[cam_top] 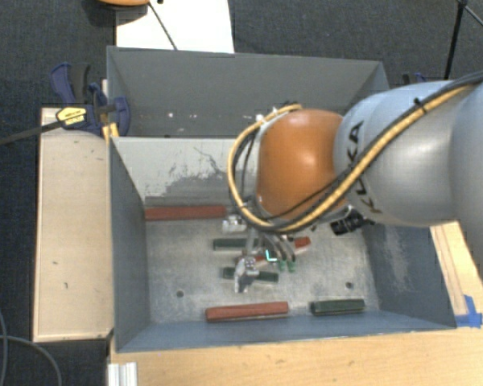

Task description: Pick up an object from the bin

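My gripper (245, 273) hangs low in the middle of the bin, below the orange wrist cover. It is right over a short dark green block (262, 277) lying on the floor. A second dark green block (228, 244) lies just behind and to the left of it. A small red piece (303, 244) shows at the gripper's right, partly hidden by the wrist. I cannot make out whether anything is held.
A long red-brown bar (185, 212) lies against the far wall at left. Another red-brown bar (247, 312) and a dark green bar (336, 305) lie along the front wall. The arm covers the bin's right rear part.
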